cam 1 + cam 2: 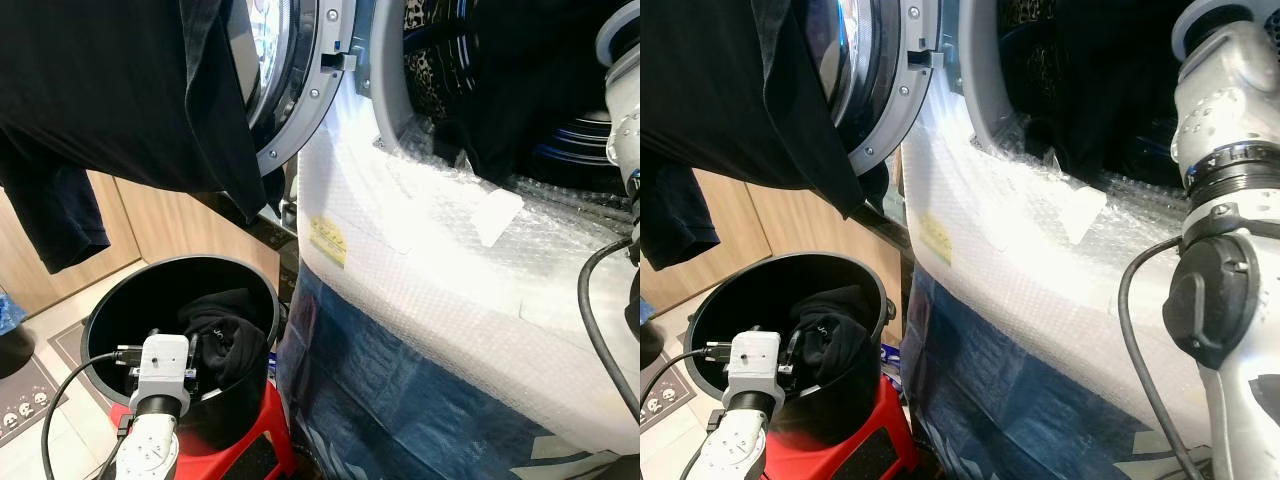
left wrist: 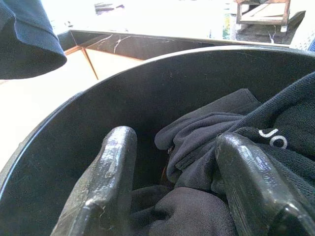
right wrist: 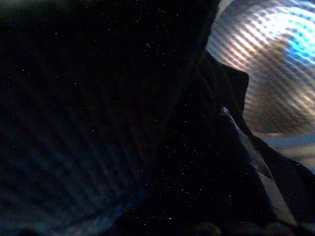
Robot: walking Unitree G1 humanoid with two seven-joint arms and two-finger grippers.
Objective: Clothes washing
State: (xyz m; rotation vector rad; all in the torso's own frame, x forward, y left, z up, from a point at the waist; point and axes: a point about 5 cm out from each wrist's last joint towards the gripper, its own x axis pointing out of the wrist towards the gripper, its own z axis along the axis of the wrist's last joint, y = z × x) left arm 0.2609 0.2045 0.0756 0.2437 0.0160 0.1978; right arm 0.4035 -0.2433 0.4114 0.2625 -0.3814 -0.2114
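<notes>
Left wrist view has the left pincer (image 2: pixel 172 196) spread wide inside the bucket (image 1: pixel 110 300) over dark clothes (image 2: pixel 216 132), seemingly to grab them for the washer (image 1: pixel 420 260), while the right pincer's state cannot be told

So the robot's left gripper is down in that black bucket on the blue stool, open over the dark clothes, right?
Nearly: the stool is red, not blue, as the left eye view shows. The left gripper is indeed in the black bucket, open over the dark clothes.
</notes>
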